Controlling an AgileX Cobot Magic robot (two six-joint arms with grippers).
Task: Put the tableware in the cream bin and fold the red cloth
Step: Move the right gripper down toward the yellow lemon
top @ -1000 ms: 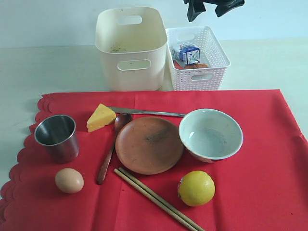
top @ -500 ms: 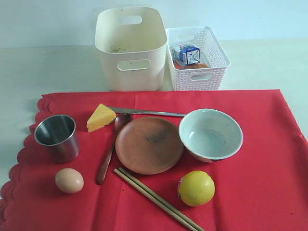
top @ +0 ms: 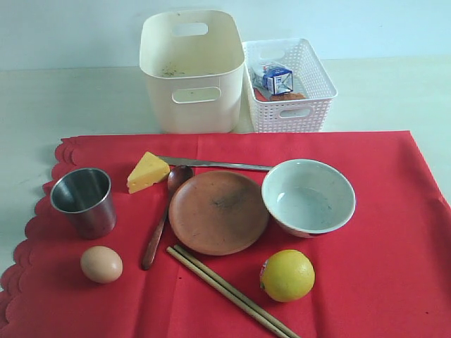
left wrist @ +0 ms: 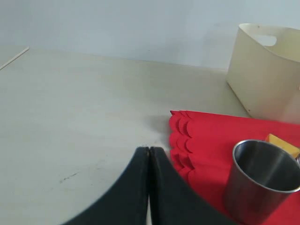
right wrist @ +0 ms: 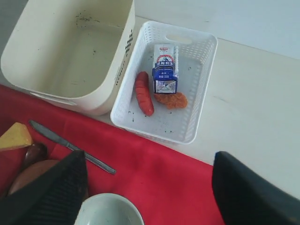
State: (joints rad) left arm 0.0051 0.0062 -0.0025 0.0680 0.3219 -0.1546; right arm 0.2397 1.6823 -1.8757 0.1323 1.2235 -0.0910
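The right gripper (right wrist: pixel 148 161), jaws apart, is no longer showing in the exterior view. It is probably heading for the bowl (top: pixel 308 204). The left gripper (left wrist: pixel 148 152) is resting closed, and the bin (top: pixel 169 105) is holding no tableware yet.

The right gripper (right wrist: pixel 149 190) hangs over the red cloth (right wrist: pixel 159 171), jaws wide apart. At its twelve o'clock, the white lattice basket (right wrist: pixel 154 134) holds a milk carton (right wrist: pixel 165 68), a red sausage (right wrist: pixel 144 93) and an orange lump (right wrist: pixel 171 100), perhaps fried food. The cream bin (right wrist: pixel 65 99) stands at eleven o'clock, just beside the basket.
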